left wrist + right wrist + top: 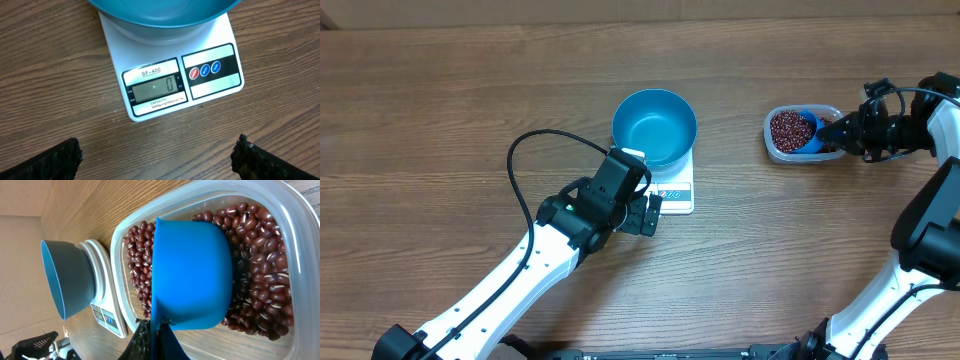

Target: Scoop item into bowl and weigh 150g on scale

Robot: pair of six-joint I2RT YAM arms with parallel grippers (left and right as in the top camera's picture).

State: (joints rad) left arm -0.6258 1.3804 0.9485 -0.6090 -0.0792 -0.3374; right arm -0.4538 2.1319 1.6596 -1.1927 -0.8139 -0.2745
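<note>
At the middle of the wooden table [440, 90], the white scale [125, 55] carries the blue bowl [654, 125], which sits squarely on its far part and leaves the near strip uncovered. On that strip the grey display shows a single "0". A label above it reads "SF-400", and a small line beneath begins with "CAPACITY"; the rest is too fine to read. To the right of the display sit three round buttons, one red and two blue, with lettering too small to make out.

The left gripper [650, 213] hovers just beside the near edge of the scale, its jaws spread wide and holding nothing.

Well apart on the right, a clear plastic tub [775, 148] holds the dark red-brown beans [260, 255]. A small blue scoop [192, 275] rests among them inside the tub. The right gripper [152, 337] is clamped tight on the scoop's near end, at the tub's right side.
</note>
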